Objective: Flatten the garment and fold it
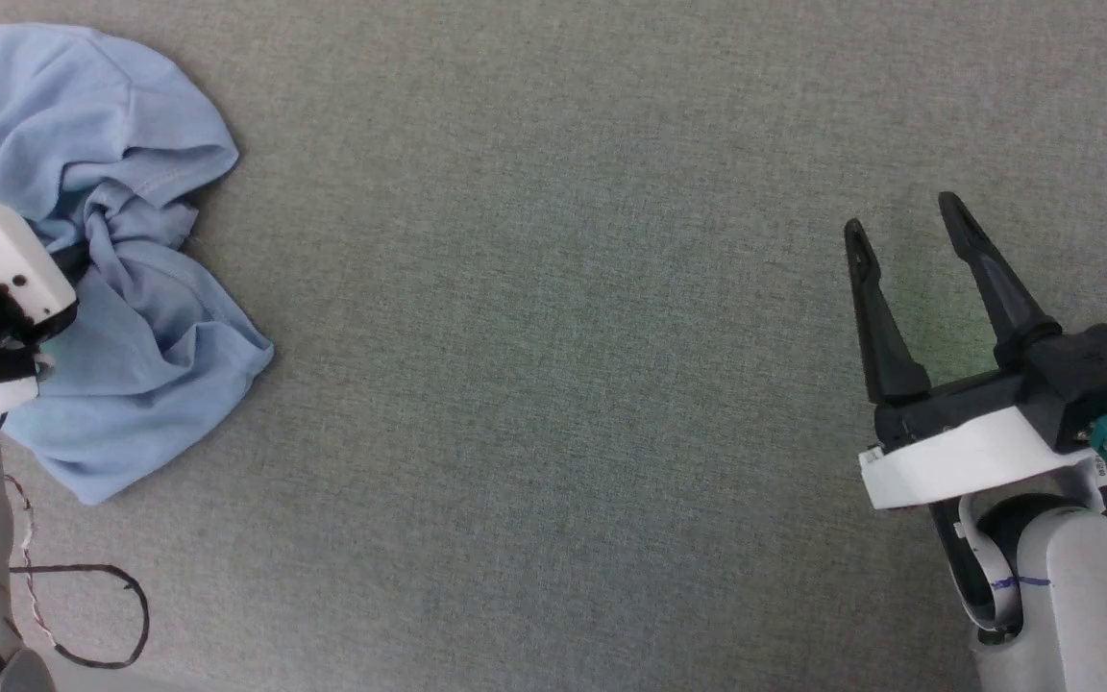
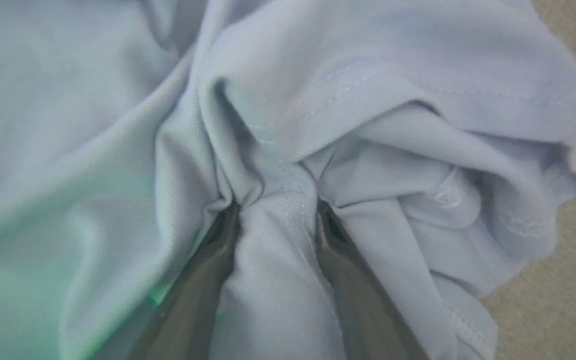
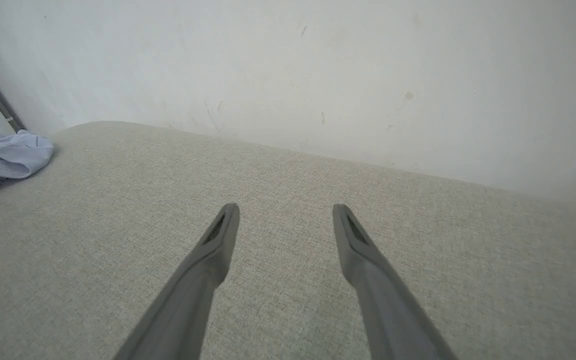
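The garment (image 1: pixel 121 125) is a crumpled light blue heap at the far left of the head view; its collar, buttons and logo are hidden in the folds. My left gripper (image 1: pixel 81 256) is pushed into the heap, its fingers mostly covered by the white wrist housing. In the left wrist view the garment (image 2: pixel 393 90) is bunched, and the left gripper (image 2: pixel 275 210) stands open with a stitched fold of cloth rising between its spread fingers. My right gripper (image 1: pixel 904 219) is open and empty over bare surface far to the right. The right wrist view shows the right gripper (image 3: pixel 285 212) open, with the garment (image 3: pixel 3 155) at the far left edge.
The work surface (image 1: pixel 553 384) is a grey-green woven fabric. A thin dark cable loop (image 1: pixel 135 601) lies on it by my left forearm. A pale wall (image 3: pixel 318 75) rises behind the surface's far edge.
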Controlling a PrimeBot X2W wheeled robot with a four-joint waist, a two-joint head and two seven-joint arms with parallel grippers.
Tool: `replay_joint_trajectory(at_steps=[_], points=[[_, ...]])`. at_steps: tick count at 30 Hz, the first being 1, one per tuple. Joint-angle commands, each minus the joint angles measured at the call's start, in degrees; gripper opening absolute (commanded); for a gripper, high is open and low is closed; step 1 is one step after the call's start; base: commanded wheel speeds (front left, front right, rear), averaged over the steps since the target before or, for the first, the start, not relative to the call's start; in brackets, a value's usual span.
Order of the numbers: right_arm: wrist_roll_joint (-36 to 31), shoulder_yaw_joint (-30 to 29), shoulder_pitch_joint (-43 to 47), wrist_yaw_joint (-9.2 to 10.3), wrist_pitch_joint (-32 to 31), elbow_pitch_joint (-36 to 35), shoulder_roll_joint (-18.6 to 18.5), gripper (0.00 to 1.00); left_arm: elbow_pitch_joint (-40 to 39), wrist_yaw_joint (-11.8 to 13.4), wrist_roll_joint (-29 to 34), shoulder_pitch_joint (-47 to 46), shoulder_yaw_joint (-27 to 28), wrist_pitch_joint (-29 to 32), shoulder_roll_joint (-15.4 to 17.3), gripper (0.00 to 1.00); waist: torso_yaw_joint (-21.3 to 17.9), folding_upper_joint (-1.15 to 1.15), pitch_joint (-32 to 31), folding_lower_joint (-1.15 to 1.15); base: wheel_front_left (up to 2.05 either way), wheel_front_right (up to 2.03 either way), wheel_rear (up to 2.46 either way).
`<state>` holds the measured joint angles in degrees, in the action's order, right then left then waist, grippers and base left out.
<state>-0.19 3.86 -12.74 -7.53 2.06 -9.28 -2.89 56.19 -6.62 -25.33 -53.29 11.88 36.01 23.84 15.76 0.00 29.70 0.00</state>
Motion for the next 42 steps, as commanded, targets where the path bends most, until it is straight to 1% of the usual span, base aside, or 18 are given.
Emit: replay_joint_trajectory(at_steps=[1, 3, 7, 11, 15, 20, 25, 30, 35, 38, 42], points=[[0.45, 0.23, -1.04, 0.04, 0.40, 0.29, 0.02, 1.00, 2.16, -0.60, 0.13, 3.07, -1.41, 1.49, -2.26, 0.00, 0.17, 0.00, -0.62, 0.00, 0.00, 0.00, 0.00], [0.52, 0.54, -1.23, 0.04, 1.49, 0.50, 0.02, 1.00, 1.17, -0.64, 0.84, 3.24, -2.29, -0.01, -1.73, 0.00, 0.33, 0.00, -1.56, 0.00, 0.00, 0.00, 0.00], [0.97, 0.66, -0.38, 0.04, 3.09, 2.02, 0.02, 1.00, -1.38, -0.44, 3.31, 3.48, -4.06, -5.76, -0.28, 0.00, 0.77, 0.00, -4.87, 0.00, 0.00, 0.00, 0.00], [2.49, 0.39, 0.83, 0.04, 4.36, 3.79, 0.02, 1.00, -4.88, 0.33, 6.30, 2.53, -5.80, -13.79, 1.31, 0.00, 1.44, 0.00, -8.80, 0.00, 0.00, 0.00, 0.00], [4.07, -0.30, 2.54, 0.04, 5.45, 5.05, 0.02, 1.00, -8.95, 0.40, 9.59, 0.86, -8.21, -23.04, 2.42, 0.00, 2.32, 0.00, -13.06, 0.00, 0.00, 0.00, 0.00], [5.79, -1.91, 5.10, 0.04, 6.55, 6.35, 0.02, 1.00, -13.97, 0.27, 12.93, -1.73, -11.54, -33.85, 1.90, 0.00, 3.31, 0.00, -17.95, 0.00, 0.00, 0.00, 0.00], [7.03, -3.26, 7.20, 0.04, 7.40, 6.90, 0.02, 1.00, -19.23, 0.02, 14.71, -4.15, -14.71, -41.52, 0.09, 0.00, 2.76, 0.00, -21.73, 0.00, 0.00, 0.00, 0.00], [7.64, -3.80, 8.10, 0.04, 7.77, 6.45, 0.02, 1.00, -25.30, -0.32, 14.10, -4.25, -17.15, -44.27, -2.13, 0.00, -0.89, 0.00, -23.99, 0.00, 0.00, 0.00, 0.00], [8.53, -4.58, 9.09, 0.04, 7.77, 5.46, 0.02, 1.00, -33.36, -0.48, 12.08, -0.32, -19.09, -43.69, -5.05, 0.00, -6.58, 0.00, -25.17, 0.00, 0.00, 0.00, 0.00], [8.86, -5.24, 10.05, 0.04, 7.51, 5.11, 0.02, 1.00, -38.25, -0.47, 10.48, 3.73, -20.54, -42.69, -7.72, 0.00, -10.17, 0.00, -25.75, 0.00, 0.00, 0.00, 0.00], [8.87, -6.50, 11.29, 0.04, 7.10, 4.94, 0.02, 1.00, -44.27, -0.36, 8.38, 9.91, -23.54, -41.05, -12.18, 0.00, -14.57, 0.00, -26.22, 0.00, 0.00, 0.00, 0.00]])
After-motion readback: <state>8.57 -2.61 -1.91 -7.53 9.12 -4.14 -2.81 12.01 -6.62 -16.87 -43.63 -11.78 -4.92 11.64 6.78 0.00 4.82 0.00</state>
